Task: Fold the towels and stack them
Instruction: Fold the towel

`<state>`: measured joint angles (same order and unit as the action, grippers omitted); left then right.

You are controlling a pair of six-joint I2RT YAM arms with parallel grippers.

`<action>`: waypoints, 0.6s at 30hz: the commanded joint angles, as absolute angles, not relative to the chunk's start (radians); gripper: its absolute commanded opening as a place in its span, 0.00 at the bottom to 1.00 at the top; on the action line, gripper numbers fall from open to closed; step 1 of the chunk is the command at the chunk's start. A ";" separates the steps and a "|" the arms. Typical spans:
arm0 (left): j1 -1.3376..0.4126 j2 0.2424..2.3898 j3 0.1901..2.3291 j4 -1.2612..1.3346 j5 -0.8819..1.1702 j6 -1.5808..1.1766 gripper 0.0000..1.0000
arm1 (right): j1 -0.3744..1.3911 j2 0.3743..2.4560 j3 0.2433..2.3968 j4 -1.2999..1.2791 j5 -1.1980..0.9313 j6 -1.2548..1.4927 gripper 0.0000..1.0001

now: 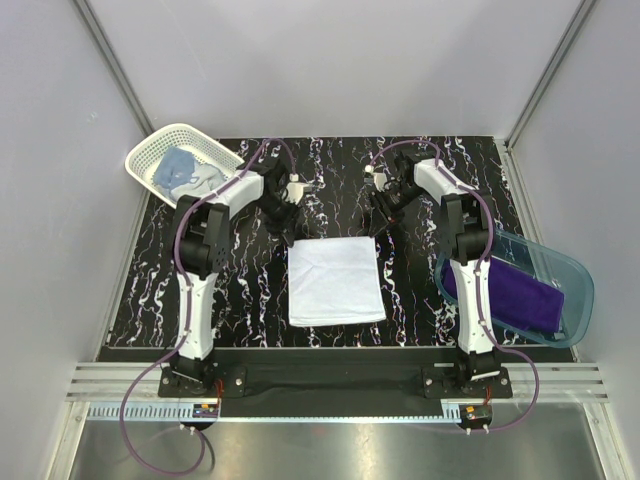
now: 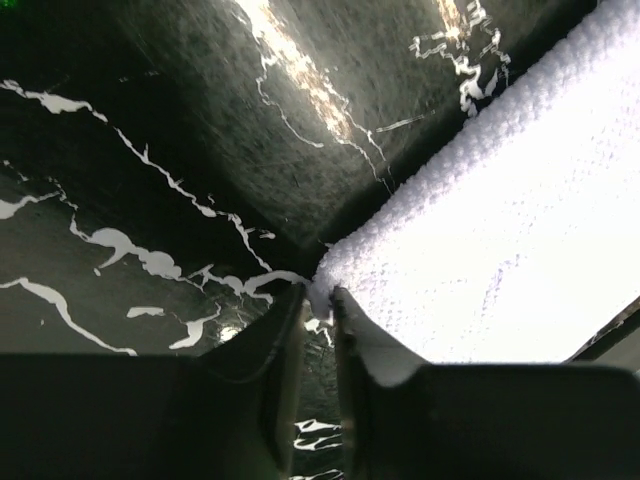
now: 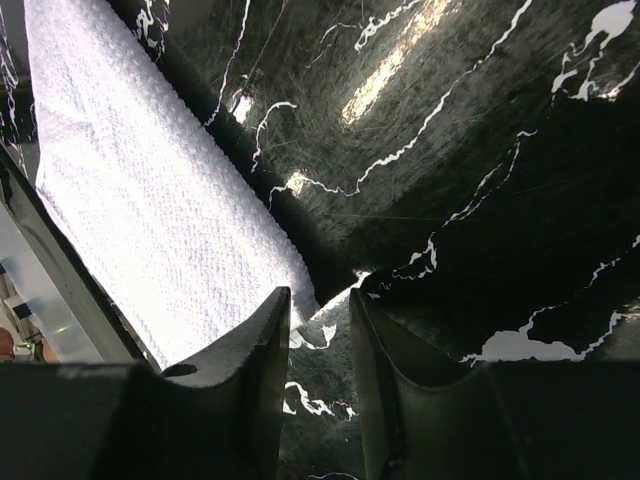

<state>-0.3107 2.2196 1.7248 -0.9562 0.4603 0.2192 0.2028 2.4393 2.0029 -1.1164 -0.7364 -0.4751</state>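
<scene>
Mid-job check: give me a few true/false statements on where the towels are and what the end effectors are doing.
1. The white towel lies flat on the table. True.
2. The light blue towel is in the basket. True.
3. The purple towel is in the basket. False: it is in the blue tub.
4. The right end effector is clamped shut. False: its jaws stand apart beside the white towel's corner.

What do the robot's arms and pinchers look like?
The left arm and right arm are built of chunky white and black pieces, bolted to black bases. A thin purple cable loops out beside each one. The left gripper and right gripper have two dark, smooth, tapering fingers each.
</scene>
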 commanded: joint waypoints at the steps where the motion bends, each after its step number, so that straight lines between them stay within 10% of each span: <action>1: -0.313 2.266 1.769 -0.956 0.454 0.239 0.18 | 0.199 2.464 2.039 -1.120 -0.752 -0.479 0.37; 6: -0.314 2.293 1.844 -0.979 0.482 0.244 0.00 | 0.199 2.464 2.036 -1.126 -0.755 -0.489 0.36; 13: -0.313 2.330 1.968 -0.991 0.469 0.222 0.00 | 0.181 2.451 2.049 -1.094 -0.739 -0.483 0.03; 18: -0.310 2.361 2.060 -1.017 0.427 0.218 0.00 | 0.163 2.464 2.138 -1.083 -0.718 -0.471 0.00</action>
